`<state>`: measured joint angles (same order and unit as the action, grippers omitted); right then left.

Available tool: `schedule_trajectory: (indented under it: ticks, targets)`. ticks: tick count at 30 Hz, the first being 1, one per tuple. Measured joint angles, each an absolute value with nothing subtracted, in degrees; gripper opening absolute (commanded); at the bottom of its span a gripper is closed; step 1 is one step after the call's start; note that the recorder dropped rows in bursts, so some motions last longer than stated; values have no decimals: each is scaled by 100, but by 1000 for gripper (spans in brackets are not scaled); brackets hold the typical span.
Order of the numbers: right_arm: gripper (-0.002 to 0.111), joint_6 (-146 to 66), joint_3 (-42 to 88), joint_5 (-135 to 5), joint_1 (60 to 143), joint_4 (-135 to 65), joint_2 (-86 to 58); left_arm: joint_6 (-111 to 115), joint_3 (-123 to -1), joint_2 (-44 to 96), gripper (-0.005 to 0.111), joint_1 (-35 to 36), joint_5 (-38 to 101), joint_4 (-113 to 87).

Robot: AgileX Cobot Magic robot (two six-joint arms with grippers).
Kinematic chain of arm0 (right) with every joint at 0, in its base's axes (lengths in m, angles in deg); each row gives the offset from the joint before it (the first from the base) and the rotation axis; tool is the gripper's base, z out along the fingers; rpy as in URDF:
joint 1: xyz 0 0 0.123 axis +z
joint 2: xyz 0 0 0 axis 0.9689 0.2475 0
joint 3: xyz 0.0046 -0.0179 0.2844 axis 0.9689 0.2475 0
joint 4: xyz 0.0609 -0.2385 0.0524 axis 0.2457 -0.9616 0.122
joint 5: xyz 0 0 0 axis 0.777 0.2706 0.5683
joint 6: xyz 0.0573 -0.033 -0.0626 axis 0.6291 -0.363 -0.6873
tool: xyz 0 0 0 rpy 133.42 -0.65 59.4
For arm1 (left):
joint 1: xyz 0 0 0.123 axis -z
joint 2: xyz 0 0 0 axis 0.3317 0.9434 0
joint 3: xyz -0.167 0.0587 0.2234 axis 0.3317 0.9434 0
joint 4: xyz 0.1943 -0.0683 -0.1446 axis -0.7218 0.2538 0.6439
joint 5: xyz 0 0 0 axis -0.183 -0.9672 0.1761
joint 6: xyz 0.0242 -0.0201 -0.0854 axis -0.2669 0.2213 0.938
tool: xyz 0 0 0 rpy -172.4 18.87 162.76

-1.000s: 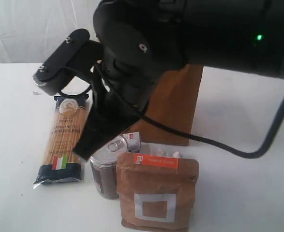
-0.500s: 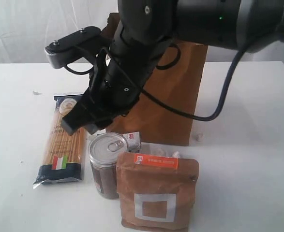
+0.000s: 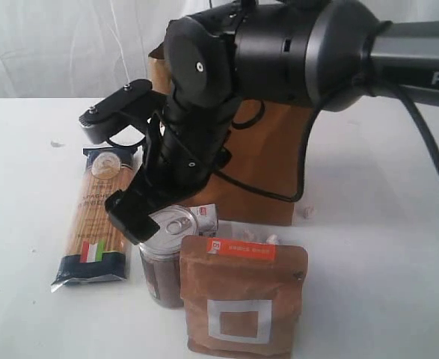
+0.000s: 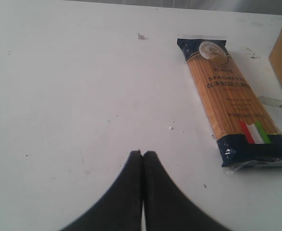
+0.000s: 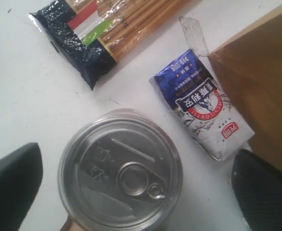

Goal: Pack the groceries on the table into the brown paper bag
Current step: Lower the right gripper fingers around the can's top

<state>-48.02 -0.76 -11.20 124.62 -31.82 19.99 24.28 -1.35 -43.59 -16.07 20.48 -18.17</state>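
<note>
left gripper (image 4: 141, 155) pinched closed, empty, over wide bare table (image 4: 59, 96) | spaghetti packet (image 3: 96, 217) flat | right gripper (image 5: 138, 185) spread wide above pull-tab tin (image 3: 167, 258), holding nothing, arm bent down | brown pouch (image 3: 241, 299) just beside tin | brown paper bag (image 3: 271, 164) behind

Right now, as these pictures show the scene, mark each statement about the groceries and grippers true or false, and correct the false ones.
1. The right gripper is open over the tin. True.
2. The spaghetti packet stands upright. False: it lies flat on the table.
3. The left gripper holds the spaghetti packet. False: it is shut on nothing.
4. The paper bag stands upright. True.
5. The pouch is in the paper bag. False: it stands on the table beside the tin.
</note>
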Motion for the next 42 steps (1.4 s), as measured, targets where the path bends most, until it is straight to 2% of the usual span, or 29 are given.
schedule_trajectory:
  ticks: [22,26,34,42]
  targets:
    - [101,-4868,-76,-1188,12462,-2970,2581,2428,-135,-4359,0,-1607,2048,-1817]
    - [95,-4899,-76,-975,12462,-2970,2581,2428,-135,-4359,0,-1607,2048,-1817]
    - [77,-4899,-76,-618,12462,-3028,2581,2428,-135,-4359,0,-1607,2048,-1817]
    - [76,-4899,-76,-995,12462,-3018,2582,2428,-135,-4359,0,-1607,2048,-1817]
